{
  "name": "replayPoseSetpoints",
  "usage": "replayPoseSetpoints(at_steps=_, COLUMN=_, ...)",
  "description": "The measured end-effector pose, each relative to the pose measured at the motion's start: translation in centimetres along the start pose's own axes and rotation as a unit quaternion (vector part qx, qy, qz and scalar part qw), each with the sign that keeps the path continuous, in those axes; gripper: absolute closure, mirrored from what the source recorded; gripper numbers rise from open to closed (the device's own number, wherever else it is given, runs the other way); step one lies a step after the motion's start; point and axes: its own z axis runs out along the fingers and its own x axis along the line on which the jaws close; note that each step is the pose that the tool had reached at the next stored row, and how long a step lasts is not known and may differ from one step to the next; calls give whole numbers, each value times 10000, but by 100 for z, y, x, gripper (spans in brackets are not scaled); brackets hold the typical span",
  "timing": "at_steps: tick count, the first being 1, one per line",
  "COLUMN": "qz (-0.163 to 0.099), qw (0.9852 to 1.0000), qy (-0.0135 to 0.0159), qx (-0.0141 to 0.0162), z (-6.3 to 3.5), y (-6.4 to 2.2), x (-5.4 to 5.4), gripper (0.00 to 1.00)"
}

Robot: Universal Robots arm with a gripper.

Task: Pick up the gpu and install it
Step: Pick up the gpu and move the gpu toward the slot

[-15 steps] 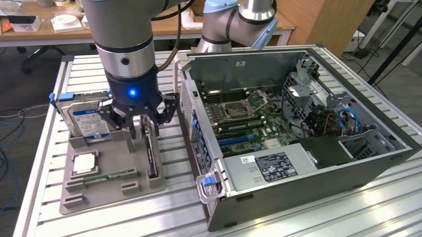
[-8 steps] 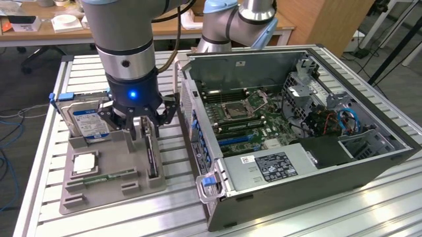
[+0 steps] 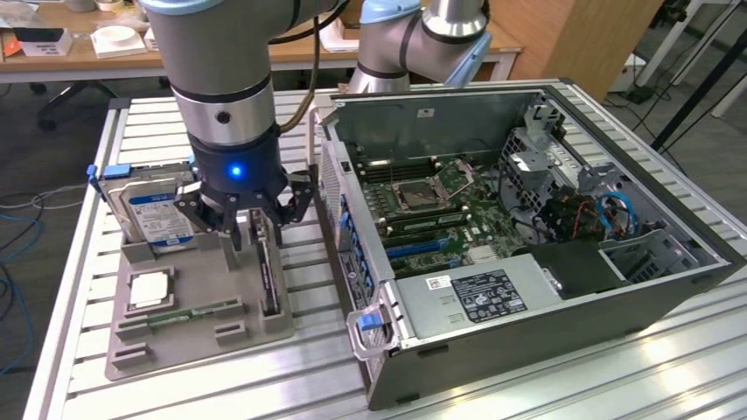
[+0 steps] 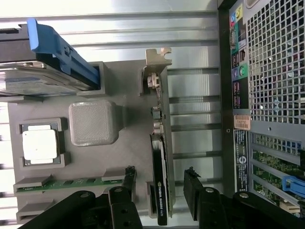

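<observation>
Position: the gpu (image 3: 269,282) is seated on its long edge in a narrow slot of the grey holder (image 3: 216,273), on the side of the holder nearest the open computer case (image 3: 350,219). It has not been lifted, and nothing has been fitted into the case.

Tool: the gripper (image 3: 259,238) is held directly over the card. In the wrist view the gripper (image 4: 159,180) is seen spread wide, with its two black fingers (image 4: 128,183) set one on each side of the gpu (image 4: 160,157). A gap is visible on both flanks, so no contact is judged to have been made. How far down the card's faces the fingertips reach cannot be settled from either view.

Key relation: the card lies straight below and between the jaws. Its thin dimension is lined up with the closing direction, and its long axis runs across that direction. The span is placed over the black-shrouded part of the card rather than the bare end.

Orientation: the long axis runs parallel to the perforated rear panel of the case (image 4: 267,71), along the length of the holder (image 4: 95,164). The silvery bracket (image 4: 153,67) is pointed toward the end of the holder where the hard drive (image 4: 33,81) is parked. The opposite end is pointed toward the end where the memory stick (image 4: 71,182) lies.

Surroundings noted: a processor (image 4: 40,145) is sitting in its recess. The holder and case are standing side by side on a slatted aluminium table (image 3: 653,367).
</observation>
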Motion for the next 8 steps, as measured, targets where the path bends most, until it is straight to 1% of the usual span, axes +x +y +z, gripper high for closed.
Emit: replayPoseSetpoints(at_steps=8, qz=0, qw=10000, qy=0, qx=0, z=33, y=-2, x=1, gripper=47)
